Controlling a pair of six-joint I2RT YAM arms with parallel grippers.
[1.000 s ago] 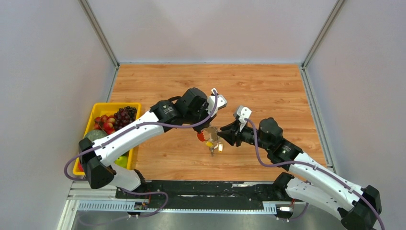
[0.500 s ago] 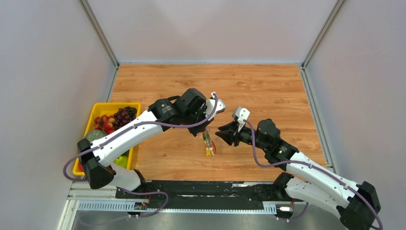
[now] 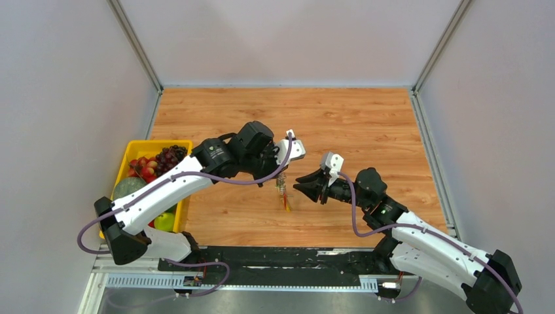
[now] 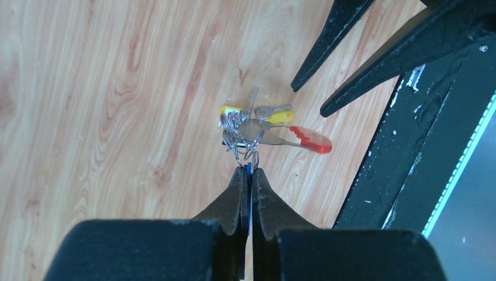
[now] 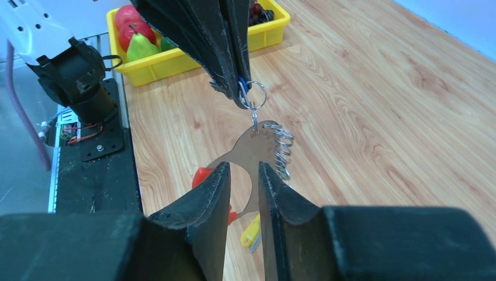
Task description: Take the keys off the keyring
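Keyring (image 4: 243, 141) (small silvery metal ring + chain piece w/ curved bright red clip (image 4: 311, 140)): 1, hanging in air over light wooden table (image 3: 366, 118), centre-front, from left gripper (image 4: 248, 170). On it, keys (image 4: 279, 116) (tiny, silver metal, yellow plastic heads): 2 showing, both in left wrist view. 1 blue bit nipped between left fingers, can't tell if it's a key head. Also 1 wire coil (image 5: 283, 149) on the bunch. 1 yellow plastic tray (image 3: 160, 142) of fruit, far left.

Vs 1 s ago: right gripper (image 5: 244, 168) was up against the bunch; now bunch has swung a little away from it. Bunch + left gripper moved slightly left, and bunch hangs straighter.

Left gripper: fingers pressed together on keyring's top ring, carrying whole bunch. Right gripper: fingers part-way apart w/ narrow gap, holding nothing. Tips just beside bunch, pointed at it; no contact seen in left wrist view.
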